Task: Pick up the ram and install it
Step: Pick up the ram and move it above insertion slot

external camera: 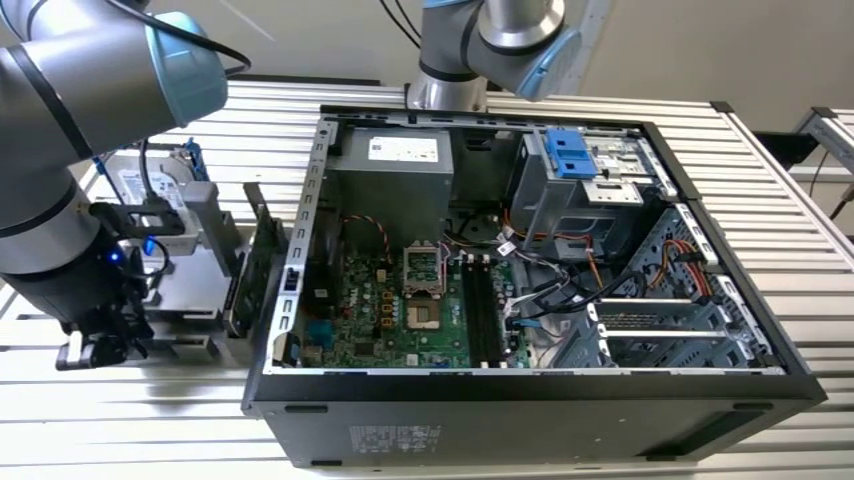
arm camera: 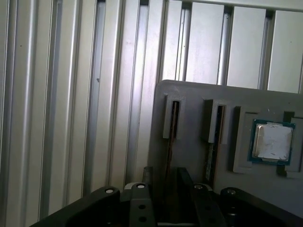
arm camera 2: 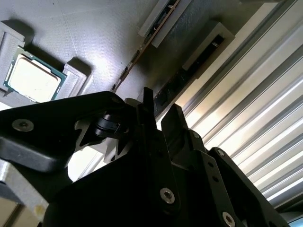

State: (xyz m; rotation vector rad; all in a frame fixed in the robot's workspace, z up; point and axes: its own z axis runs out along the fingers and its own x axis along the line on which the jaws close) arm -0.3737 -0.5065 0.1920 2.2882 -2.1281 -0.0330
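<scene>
Claw (arm camera: 165, 174) open at the tray (arm camera: 199, 94), ram (arm camera: 170, 137) lined up w/ its gap.
Ram stands on edge in its slot, just ahead of the claw, its near end running in btwn the spread jaws. 2nd stick (arm camera: 209, 151) sits in the next slot over; CPU (arm camera: 271, 141) farther off.

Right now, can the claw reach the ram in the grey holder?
Probably yes: the open claw hangs close by the ram, which stands on edge in a slot of the grey holder, with nothing between them.
</scene>
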